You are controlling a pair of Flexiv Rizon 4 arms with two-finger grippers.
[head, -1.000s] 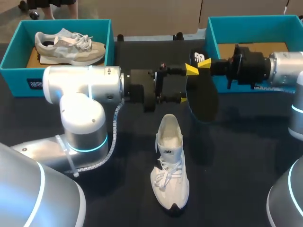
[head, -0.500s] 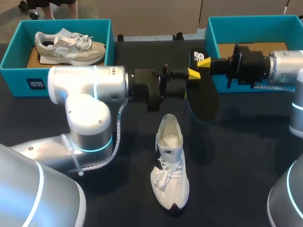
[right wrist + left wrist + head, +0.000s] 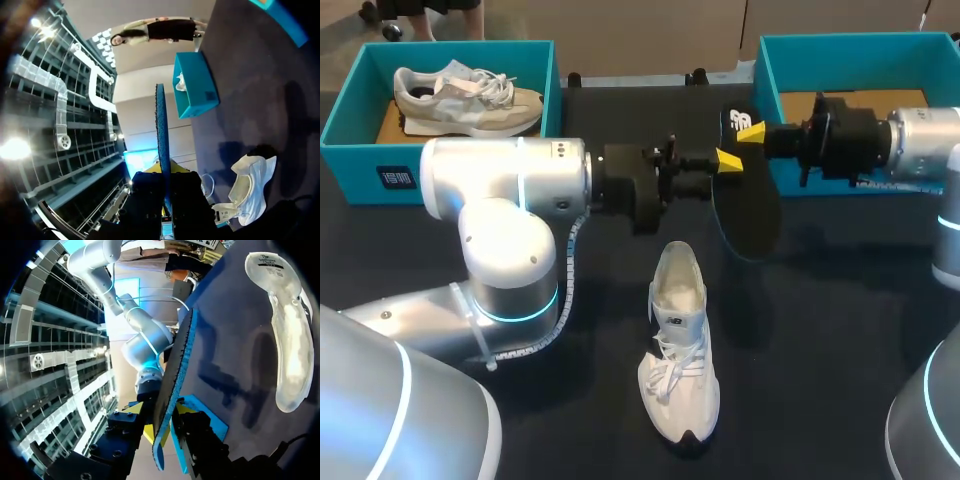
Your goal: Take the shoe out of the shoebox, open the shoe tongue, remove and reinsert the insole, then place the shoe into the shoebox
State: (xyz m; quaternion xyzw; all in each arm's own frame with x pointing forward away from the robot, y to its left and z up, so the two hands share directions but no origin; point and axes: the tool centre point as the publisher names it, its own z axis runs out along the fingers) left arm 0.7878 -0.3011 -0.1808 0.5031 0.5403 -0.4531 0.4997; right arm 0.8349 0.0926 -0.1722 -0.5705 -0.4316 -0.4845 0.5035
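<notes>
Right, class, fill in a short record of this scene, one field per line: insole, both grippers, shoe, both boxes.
insole: held in the air above the table, between the two grippers
left gripper: closing on the insole
right gripper: shut on the insole's upper end
shoe: white, upright on the table, toe towards the robot
left box: holds a second shoe
right box: no shoe seen in it
</notes>
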